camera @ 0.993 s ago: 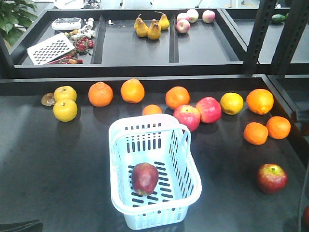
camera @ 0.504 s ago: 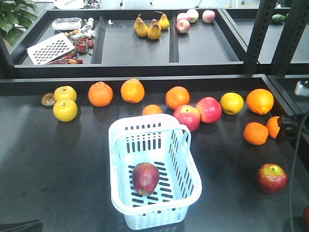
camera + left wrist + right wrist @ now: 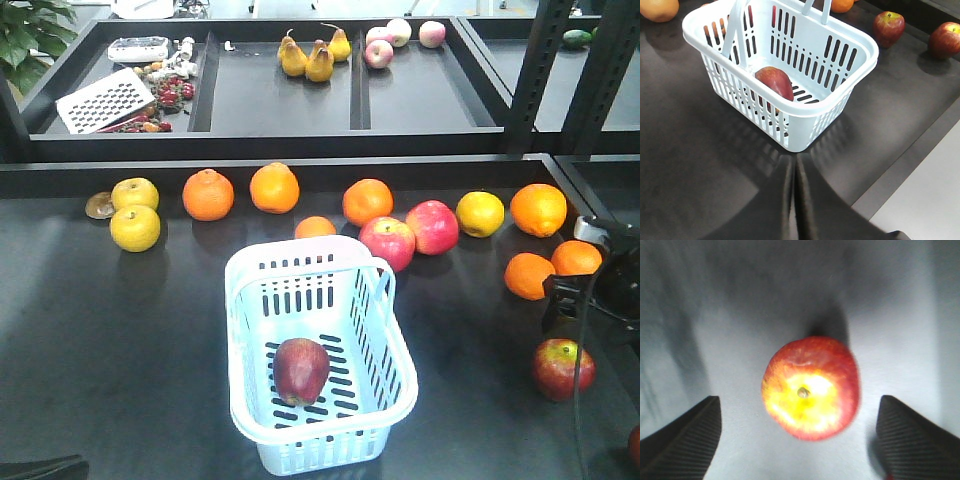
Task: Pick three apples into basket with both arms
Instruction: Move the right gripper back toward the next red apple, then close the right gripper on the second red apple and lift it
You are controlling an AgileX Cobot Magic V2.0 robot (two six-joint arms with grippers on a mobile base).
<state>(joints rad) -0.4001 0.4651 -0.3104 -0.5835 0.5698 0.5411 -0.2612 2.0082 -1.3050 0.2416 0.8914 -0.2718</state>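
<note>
**Right gripper**: the jaws are spread wide and hold nothing. In my wrist view one ribbed finger fills each lower corner. The loose apple lies centred in the gap between them, stem end up, on the dark table. Both fingers stand clear of its skin. This view is blurred, so I cannot say whether the fingertips are level with the fruit or above it. The front view suggests the gripper is poised directly over it. Two oranges lie just beyond this gripper, on its far side. The third apple lies behind and outboard of the gripper, and only a sliver of it shows at the frame edge.

**Left gripper**: the two fingers are pressed flat together with nothing between them, low over the table. The basket stands straight ahead of the fingertips, with its nearest corner turned toward them. It is close to them but not touching.

**Basket apple**: this dark red apple lies on its side on the slotted floor of the basket. It is ahead of the left gripper and well apart from the right one.
</note>
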